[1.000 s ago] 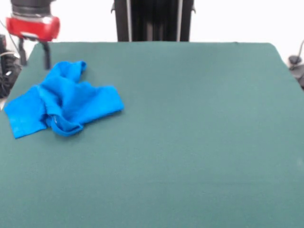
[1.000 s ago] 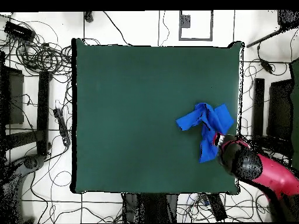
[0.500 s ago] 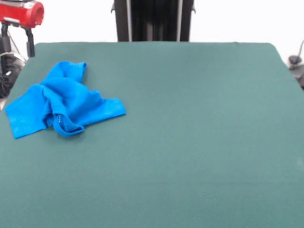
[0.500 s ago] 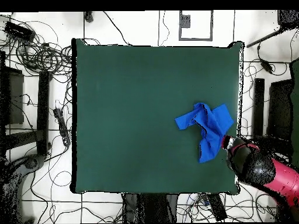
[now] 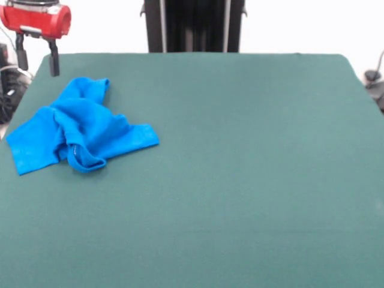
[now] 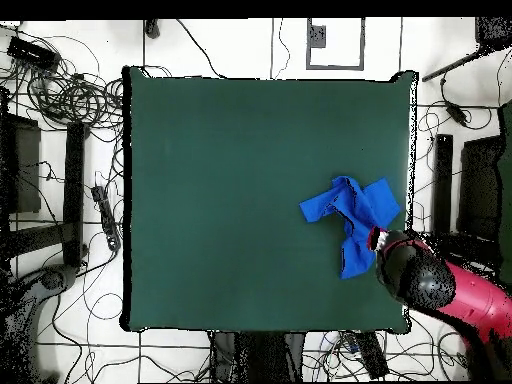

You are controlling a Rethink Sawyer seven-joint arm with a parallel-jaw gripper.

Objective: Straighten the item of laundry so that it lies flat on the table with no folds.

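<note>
The item of laundry is a bright blue shirt lying crumpled with several folds near the left edge of the dark green table; no print shows. My gripper hangs open and empty above the table's far left corner, just beyond the shirt's far tip and clear of the cloth. From overhead, the shirt sits by the right edge of the table, and the gripper overlaps the shirt's lower right part, with the red arm trailing off to the lower right.
Tangled cables and black equipment lie on the floor around the table. A small dark object sits just off the far right corner. The shirt lies close to the table's edge.
The gripper lifted away from the shirt's far tip, swung outward past the table's edge, then came back over the corner. One flap of the shirt settled slightly outward.
</note>
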